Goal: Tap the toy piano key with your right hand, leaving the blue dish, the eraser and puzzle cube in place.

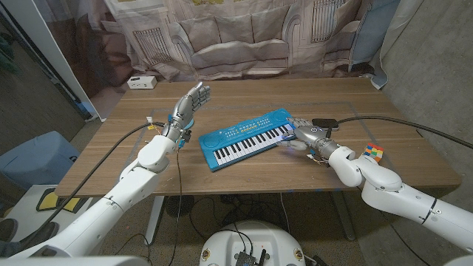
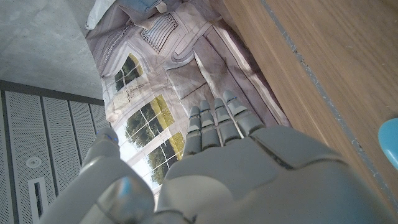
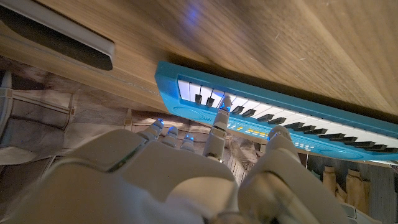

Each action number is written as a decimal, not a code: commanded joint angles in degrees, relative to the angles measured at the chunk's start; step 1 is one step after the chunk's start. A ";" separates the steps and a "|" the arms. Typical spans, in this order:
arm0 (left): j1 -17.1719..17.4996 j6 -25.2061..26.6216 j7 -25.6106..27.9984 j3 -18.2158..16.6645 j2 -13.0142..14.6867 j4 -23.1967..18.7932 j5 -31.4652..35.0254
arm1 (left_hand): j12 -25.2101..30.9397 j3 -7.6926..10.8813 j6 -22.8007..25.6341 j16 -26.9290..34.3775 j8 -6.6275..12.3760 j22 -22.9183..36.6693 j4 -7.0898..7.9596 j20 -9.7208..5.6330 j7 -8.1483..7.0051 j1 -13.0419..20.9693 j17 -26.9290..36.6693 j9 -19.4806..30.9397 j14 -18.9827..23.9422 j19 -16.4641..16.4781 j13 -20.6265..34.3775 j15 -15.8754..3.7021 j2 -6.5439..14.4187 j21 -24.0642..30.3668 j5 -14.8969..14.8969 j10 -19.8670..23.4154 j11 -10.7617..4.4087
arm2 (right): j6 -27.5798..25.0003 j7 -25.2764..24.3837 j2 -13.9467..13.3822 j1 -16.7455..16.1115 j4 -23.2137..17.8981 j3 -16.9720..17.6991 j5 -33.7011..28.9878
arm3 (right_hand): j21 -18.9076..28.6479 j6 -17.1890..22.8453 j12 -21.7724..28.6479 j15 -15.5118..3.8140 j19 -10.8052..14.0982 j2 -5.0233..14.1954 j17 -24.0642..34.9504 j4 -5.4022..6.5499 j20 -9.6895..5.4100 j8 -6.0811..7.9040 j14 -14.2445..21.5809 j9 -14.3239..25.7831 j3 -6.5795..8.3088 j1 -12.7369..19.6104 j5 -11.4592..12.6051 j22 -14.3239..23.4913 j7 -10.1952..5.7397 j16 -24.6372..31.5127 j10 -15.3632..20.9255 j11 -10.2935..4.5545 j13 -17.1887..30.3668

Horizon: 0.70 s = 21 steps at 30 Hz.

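Observation:
The blue toy piano point(image 1: 247, 138) lies slanted in the middle of the table. My right hand point(image 1: 304, 135) is at its right end, open and holding nothing. In the right wrist view one outstretched fingertip point(image 3: 222, 107) touches a white key of the piano point(image 3: 292, 124). The puzzle cube point(image 1: 373, 152) sits to the right of my right forearm. A dark flat object, perhaps the eraser point(image 1: 325, 123), lies just behind the right hand. A pale blue patch point(image 1: 292, 146) peeks out under that hand. My left hand point(image 1: 191, 103) is raised left of the piano, fingers apart and holding nothing.
A small white box point(image 1: 140, 82) sits at the table's far left corner. A patterned cloth point(image 1: 244, 37) hangs behind the table. Black cables run along both arms. Bare wood point(image 1: 310, 174) lies in front of the piano and on the far side.

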 commanded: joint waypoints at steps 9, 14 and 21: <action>-0.40 0.58 -0.08 0.25 -0.24 0.35 -0.36 | -0.15 -0.08 0.34 -0.11 -0.02 0.27 0.10 0.29 0.11 0.23 0.25 0.31 0.11 -0.06 0.11 0.29 0.49 -0.22 0.26 0.11 0.12 | -0.70 0.66 0.33 0.40 0.15 -1.27 -2.29 | 0.39 0.76 0.60 0.30 -11.56 -0.01 0.15 -0.03 0.40 0.02 -14.20 0.15 0.60 -0.14 0.26 0.14 -0.03 0.41 -3.97 -0.50 0.23; -0.32 0.41 -0.12 0.28 -0.35 0.59 -0.48 | -0.13 -0.08 0.31 -0.10 -0.04 0.27 0.11 0.28 0.15 0.24 0.25 0.31 0.13 -0.07 0.11 0.24 0.56 -0.21 0.26 0.19 -0.15 | -0.94 1.02 0.34 0.38 0.00 -1.52 -2.95 | 0.45 1.29 0.67 0.28 -11.40 0.00 0.13 -0.07 0.43 0.14 -14.01 0.15 0.65 -0.12 0.25 0.13 -0.03 0.47 -3.69 -0.61 0.23; -0.08 0.35 -0.05 0.28 -0.42 0.79 -0.64 | -0.13 -0.08 0.43 -0.12 0.00 0.28 0.12 0.32 0.28 0.25 0.25 0.31 0.09 -0.09 0.11 0.24 0.63 -0.21 0.26 0.20 -0.13 | -1.50 1.73 0.68 0.55 0.20 -2.00 -3.76 | 0.47 2.12 0.77 0.28 -11.32 0.00 0.11 -0.10 0.46 0.34 -13.86 0.15 0.70 -0.13 0.24 0.13 -0.06 0.52 -3.26 -0.71 0.23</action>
